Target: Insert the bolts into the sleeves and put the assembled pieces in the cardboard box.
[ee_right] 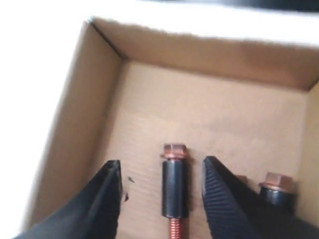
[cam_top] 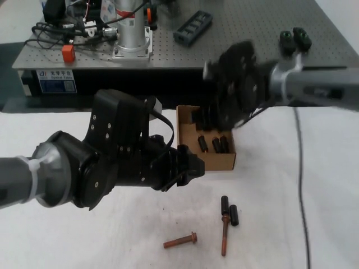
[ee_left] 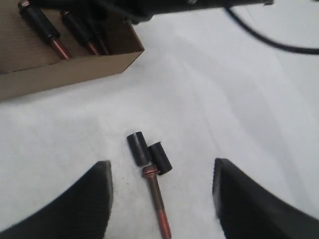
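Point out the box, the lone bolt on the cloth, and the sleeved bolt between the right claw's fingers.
box (cam_top: 219, 161), high view, front wall.
lone bolt (cam_top: 180, 241), high view, mid-shank.
sleeved bolt (ee_right: 175, 186), right wrist view, black sleeve.

We find no legible text, number or sign. A blue-and-white label (cam_top: 56, 82) sits on the front face of the perforated tabletop (cam_top: 235, 33), beyond and left of the cardboard box (cam_top: 216, 161); its print is too small to read. A white label (cam_top: 130, 22) on the metal post (cam_top: 132, 40), also beyond and left of the box, is likewise unreadable.
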### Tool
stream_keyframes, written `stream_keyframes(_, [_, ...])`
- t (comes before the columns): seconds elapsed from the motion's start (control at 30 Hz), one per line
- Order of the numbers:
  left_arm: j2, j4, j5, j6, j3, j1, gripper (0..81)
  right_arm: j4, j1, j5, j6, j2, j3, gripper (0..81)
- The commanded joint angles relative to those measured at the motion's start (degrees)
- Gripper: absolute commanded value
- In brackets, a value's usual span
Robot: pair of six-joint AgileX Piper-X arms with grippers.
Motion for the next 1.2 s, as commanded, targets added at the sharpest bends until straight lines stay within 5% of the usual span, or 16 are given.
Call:
stream_keyframes(0.0, [-0.9, -0.2, -0.5, 0.9, -0.2, 0.0, 43.1, 0.2, -0.6, -0.9, -0.4, -7.3, 0.9, 33.6])
stream_keyframes(0.23, [-0.9, -0.2, -0.5, 1.2, -0.2, 0.0, 43.1, 13.6, 0.5, 1.6, -0.2, -21.4, 15.7, 33.6])
stream_keyframes(0.43, [-0.9, -0.2, -0.5, 1.5, -0.2, 0.0, 43.1, 14.6, 3.4, 4.6, 1.2, -20.3, 26.3, 33.6])
stream_keyframes(1.17, [-0.9, 0.7, -0.5, 2.6, -0.2, 0.0, 43.1, 11.3, 4.3, 8.1, 0.7, -10.2, 27.6, 31.6])
